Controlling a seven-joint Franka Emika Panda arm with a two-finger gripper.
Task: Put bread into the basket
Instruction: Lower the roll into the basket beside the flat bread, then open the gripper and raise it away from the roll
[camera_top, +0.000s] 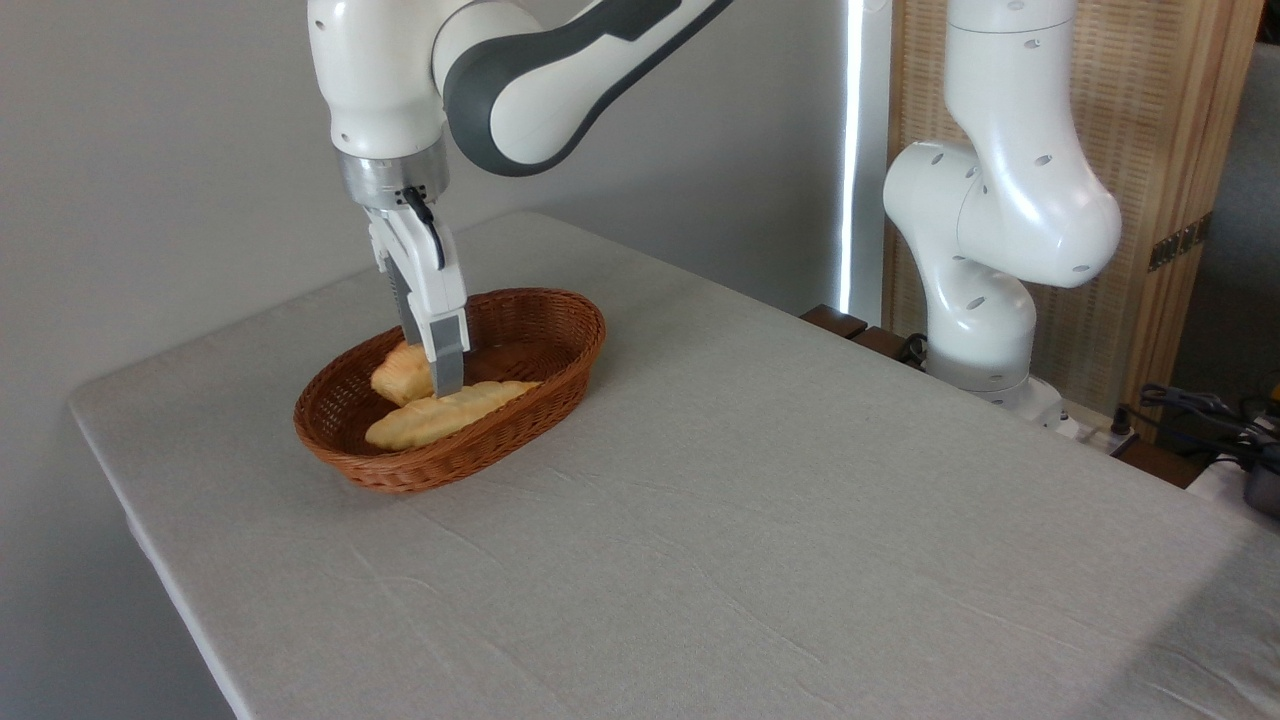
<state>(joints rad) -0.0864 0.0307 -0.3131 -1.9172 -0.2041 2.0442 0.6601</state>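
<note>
The long pale loaf (450, 413) is lying inside the basket (540, 400), along its 6 o'clock side, and it is covering the lower edge of the bread (403, 373). The bread is sitting in the basket at about 9 o'clock from the centre. It is roundish, so I cannot tell which way it is pointing. The gripper (444, 378) is reaching down into the basket just beside the bread; its fingers are standing apart. The basket's long axis is running from 8 to 2 o'clock. The grey cloth-covered table (760, 520) is standing near a plain grey wall (150, 150).
</note>
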